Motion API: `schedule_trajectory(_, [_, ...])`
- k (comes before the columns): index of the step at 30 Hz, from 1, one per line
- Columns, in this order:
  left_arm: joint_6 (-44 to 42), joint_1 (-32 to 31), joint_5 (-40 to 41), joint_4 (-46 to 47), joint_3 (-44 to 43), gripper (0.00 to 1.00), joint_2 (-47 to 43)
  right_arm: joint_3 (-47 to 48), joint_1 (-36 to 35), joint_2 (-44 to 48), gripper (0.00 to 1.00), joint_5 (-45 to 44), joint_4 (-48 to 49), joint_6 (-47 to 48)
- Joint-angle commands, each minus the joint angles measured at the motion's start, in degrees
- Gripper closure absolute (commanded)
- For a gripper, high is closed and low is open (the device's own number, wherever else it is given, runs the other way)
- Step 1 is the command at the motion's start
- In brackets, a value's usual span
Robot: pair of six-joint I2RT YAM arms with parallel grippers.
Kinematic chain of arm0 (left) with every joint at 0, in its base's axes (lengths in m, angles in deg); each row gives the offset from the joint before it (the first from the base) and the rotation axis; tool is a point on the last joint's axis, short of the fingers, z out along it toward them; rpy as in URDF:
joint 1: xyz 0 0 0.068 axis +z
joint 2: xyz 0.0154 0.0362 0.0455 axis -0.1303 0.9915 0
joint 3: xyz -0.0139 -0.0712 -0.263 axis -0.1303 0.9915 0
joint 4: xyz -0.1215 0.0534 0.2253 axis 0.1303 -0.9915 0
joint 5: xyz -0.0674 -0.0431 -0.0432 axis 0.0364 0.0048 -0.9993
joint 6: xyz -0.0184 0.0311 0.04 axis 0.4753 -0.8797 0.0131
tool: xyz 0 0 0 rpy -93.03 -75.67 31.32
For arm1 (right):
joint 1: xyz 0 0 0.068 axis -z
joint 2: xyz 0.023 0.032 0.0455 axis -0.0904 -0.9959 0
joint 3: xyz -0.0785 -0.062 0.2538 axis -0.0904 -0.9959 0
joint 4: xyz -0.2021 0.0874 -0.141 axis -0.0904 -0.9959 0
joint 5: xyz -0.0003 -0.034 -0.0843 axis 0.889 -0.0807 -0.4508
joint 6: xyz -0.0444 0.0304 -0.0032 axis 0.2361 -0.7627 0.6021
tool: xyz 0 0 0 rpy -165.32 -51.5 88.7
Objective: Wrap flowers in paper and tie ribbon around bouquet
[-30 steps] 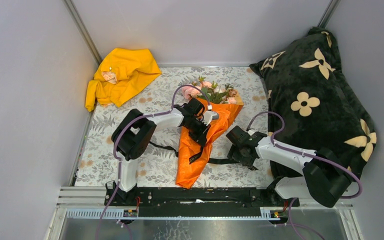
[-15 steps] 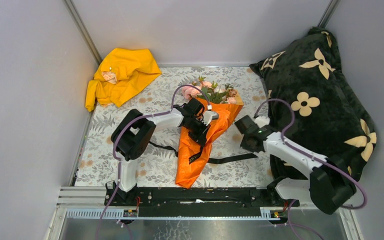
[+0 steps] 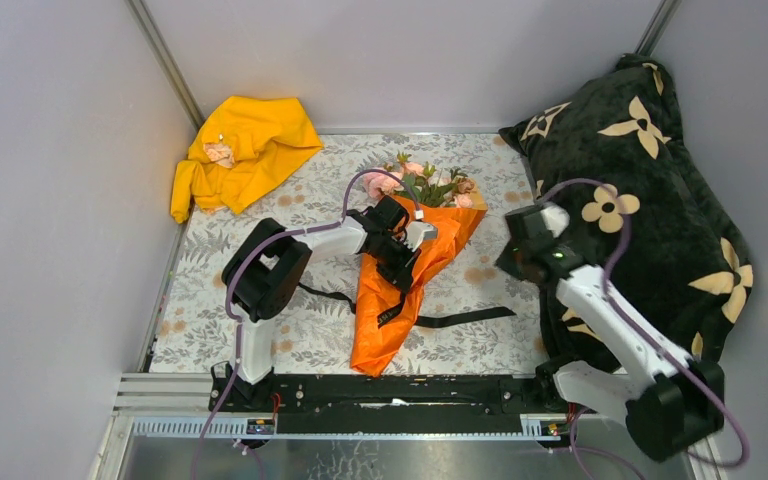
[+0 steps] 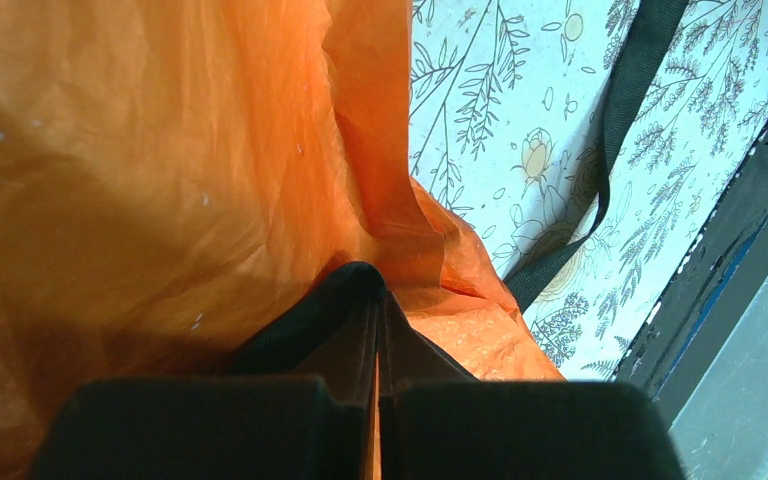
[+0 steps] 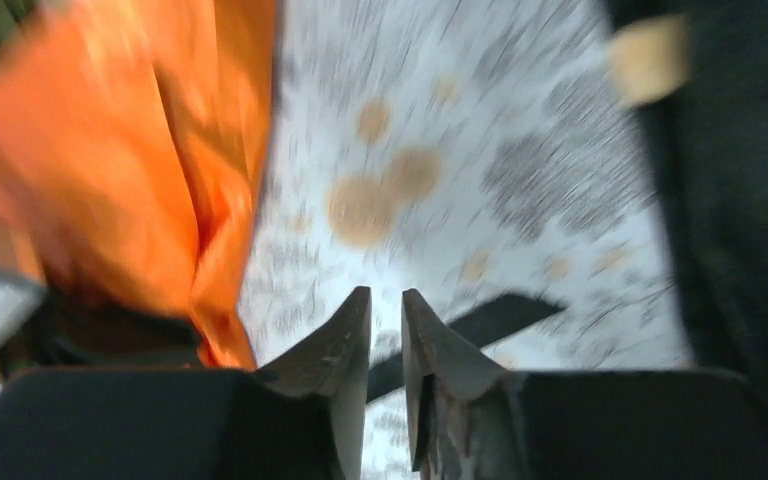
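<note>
Where the right arm went: up and back from its low hover a second ago over the right end of the ribbon [image 3: 465, 318]; the right gripper [image 5: 386, 295] now hangs above the tablecloth [image 3: 290, 345], close to the pillow [image 3: 650, 200].
Fingers of right gripper: a narrow slit apart, nothing between them; the wrist view is blurred.
Ribbon now: the right stretch lies flat and free on the tablecloth, running out from under the bouquet [image 3: 385, 320]; the left stretch lies on the other side, towards the left arm.
State of left gripper [image 3: 398, 262]: unmoved, pressed on the bouquet's middle, fingers closed on a black fold of ribbon against the paper [image 4: 140, 180].
Bouquet: same spot, lying mid-cloth, the flowers [image 3: 430, 187] toward the far edge, the tip toward the arm bases.
Counts: one bouquet; one orange sheet; one ribbon; several pink roses, too small to count; one yellow garment [image 3: 240, 150]; one pillow; two arms.
</note>
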Motion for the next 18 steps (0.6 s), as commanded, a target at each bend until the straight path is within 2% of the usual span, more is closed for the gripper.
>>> schedule_trajectory(1, [-0.51,-0.16,2.88,0.38,1.05,1.00,-1.28,-1.69,-12.33,-8.89,0.66,9.24,-0.58,-6.25])
schedule_trajectory(4, [-0.56,-0.17,2.91,0.38,1.08,1.00,-1.07,0.44,-19.01,-15.48,0.50,9.69,-0.83,-8.27])
schedule_trajectory(7, [-0.52,-0.16,2.69,0.38,1.11,1.00,-0.86,0.98,-22.52,-19.63,0.37,11.30,1.68,-9.62])
schedule_trajectory(12, [-0.55,-0.17,2.63,0.47,1.11,1.00,-0.79,0.89,-24.56,-24.49,0.31,12.23,3.36,-10.54])
schedule_trajectory(18, [-0.52,-0.17,2.64,0.60,1.23,1.00,-0.76,1.88,-26.64,-29.88,0.30,13.27,4.51,-10.58])
